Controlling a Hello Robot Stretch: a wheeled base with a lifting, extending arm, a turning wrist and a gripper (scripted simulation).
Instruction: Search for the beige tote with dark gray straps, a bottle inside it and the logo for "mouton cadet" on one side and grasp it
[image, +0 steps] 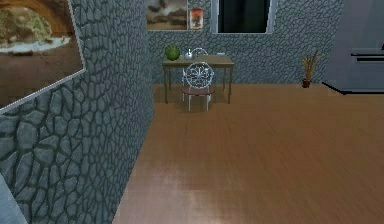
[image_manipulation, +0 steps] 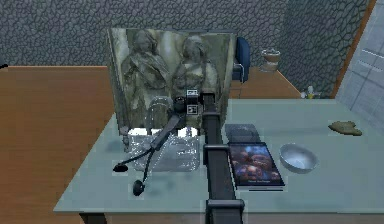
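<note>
Beige-white pale bag (image_manipulation: 178, 150) with looped handles sits on the desk (image_manipulation: 320, 190) right at the hand (image_manipulation: 145, 160). It reads as the tote, but logo and bottle are too small to confirm. Search looks done. Grasp unconfirmed: bag rests on the desk, so can't tell whether the hand holds anything or how its fingers stand. Relief panel (image_manipulation: 170, 65) just behind the hand; book (image_manipulation: 255, 165) and bowl (image_manipulation: 298, 157) nearby, away from the bag. Left: grip, lift clear.
</note>
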